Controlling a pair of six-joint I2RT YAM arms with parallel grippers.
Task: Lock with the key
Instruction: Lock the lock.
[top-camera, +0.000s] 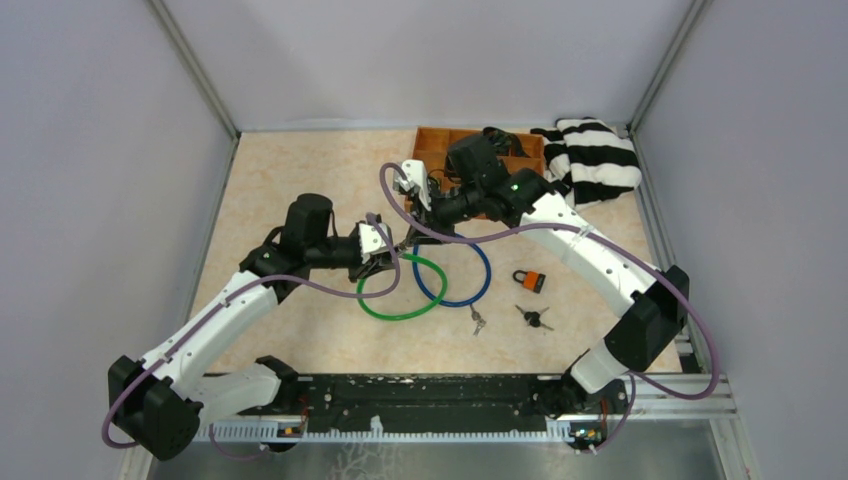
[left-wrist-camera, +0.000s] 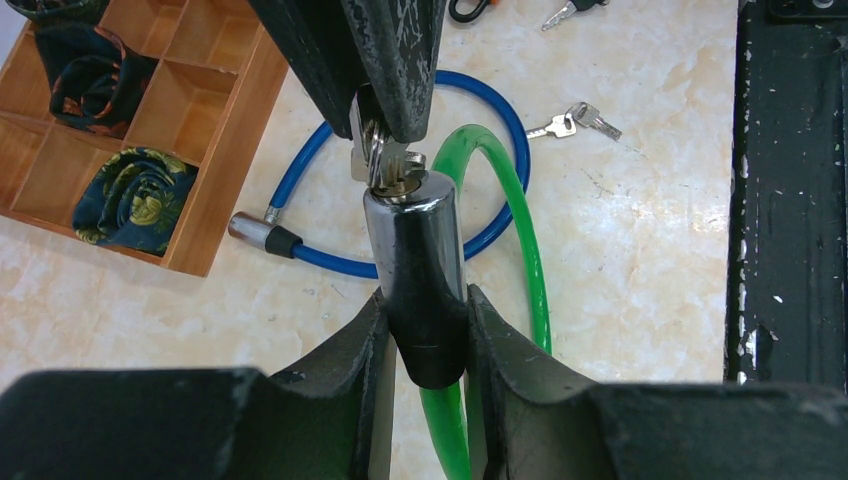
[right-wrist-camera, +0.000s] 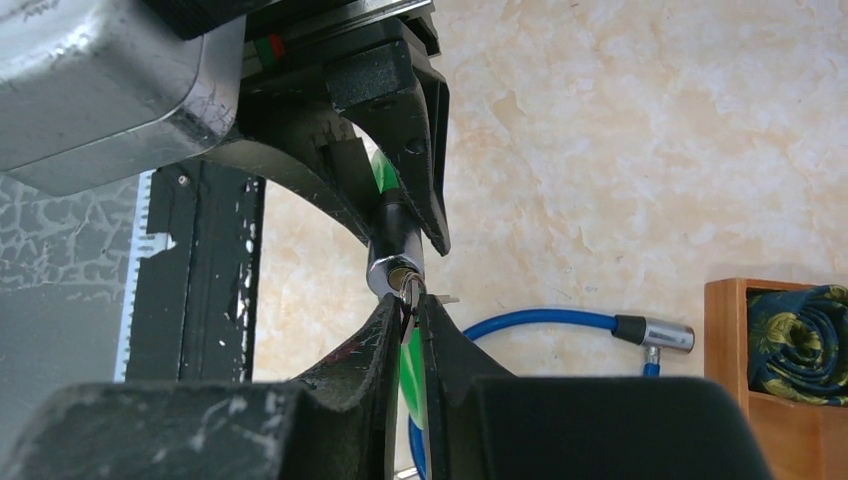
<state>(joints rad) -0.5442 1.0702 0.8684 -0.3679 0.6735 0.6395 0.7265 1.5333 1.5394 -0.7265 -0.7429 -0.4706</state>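
Observation:
My left gripper (left-wrist-camera: 425, 312) is shut on the chrome and black cylinder (left-wrist-camera: 415, 255) of the green cable lock (top-camera: 400, 292) and holds it above the table. A silver key (left-wrist-camera: 384, 160) sits in the cylinder's end. My right gripper (right-wrist-camera: 407, 305) is shut on that key (right-wrist-camera: 408, 293), right at the cylinder's (right-wrist-camera: 390, 268) face. In the top view both grippers meet near the table's middle, the left (top-camera: 392, 255) below the right (top-camera: 418, 215). The green cable (left-wrist-camera: 522, 250) loops down to the table.
A blue cable lock (top-camera: 455, 275) lies beside the green one. An orange padlock (top-camera: 530, 280), a silver key pair (top-camera: 477, 320) and black-headed keys (top-camera: 533, 318) lie to the right. A wooden divided tray (top-camera: 432, 140) with rolled ties and a striped cloth (top-camera: 595, 160) sit at the back.

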